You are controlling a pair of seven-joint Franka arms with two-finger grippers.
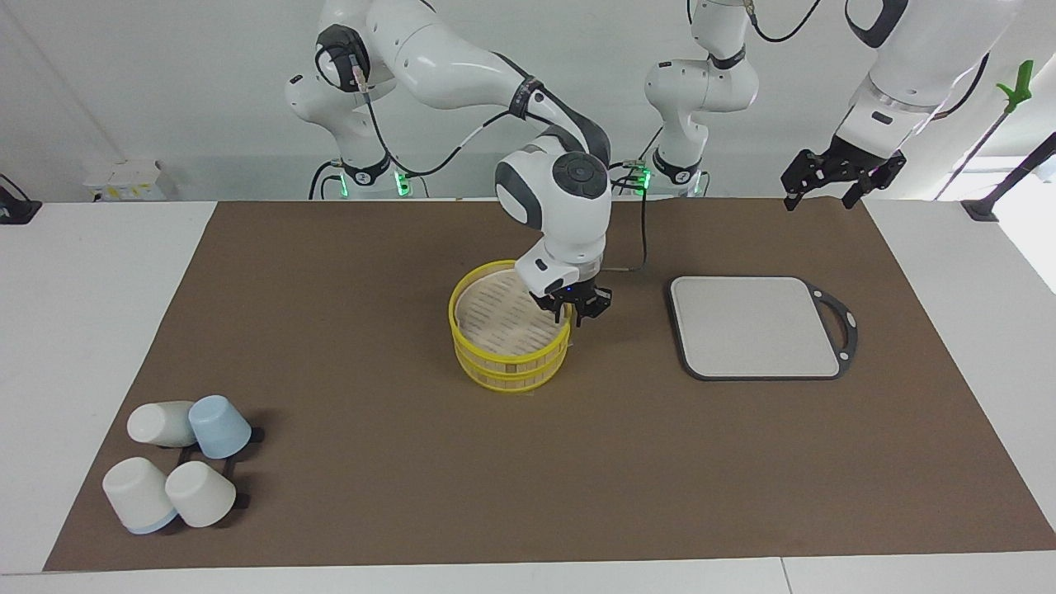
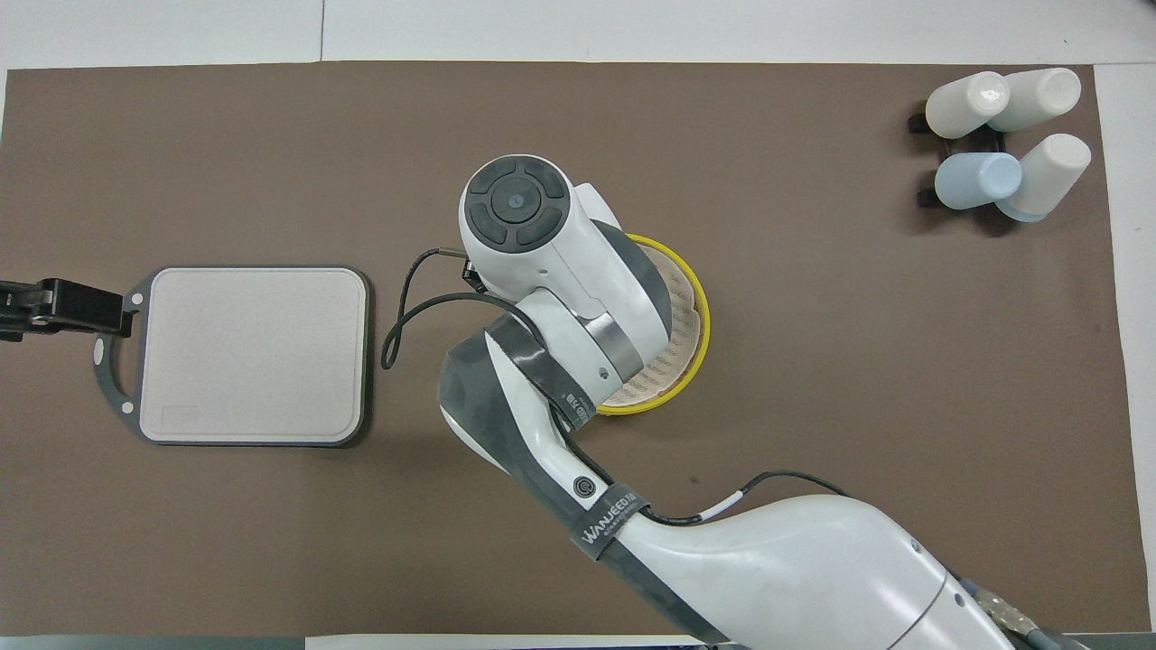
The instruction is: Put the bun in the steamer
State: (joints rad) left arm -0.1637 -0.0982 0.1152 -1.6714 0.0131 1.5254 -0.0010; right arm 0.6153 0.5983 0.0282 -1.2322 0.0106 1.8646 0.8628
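My right tool (image 1: pixel 575 313), grip state indeterminate, over one steamer's (image 1: pixel 495 351) rim; left tool (image 1: pixel 833 186) open, over one board (image 1: pixel 755 326); four cups (image 1: pixel 181 462).

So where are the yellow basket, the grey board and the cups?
steamer (image 1: pixel 503 367), facing view, yellow outer wall.
grey board (image 1: pixel 755 326), facing view, middle of its pale top.
cups (image 1: pixel 219 426), facing view, side of the blue one.

much of the steamer (image 2: pixel 688 302) under the right arm overhead; right gripper (image 1: pixel 575 312) contents unclear
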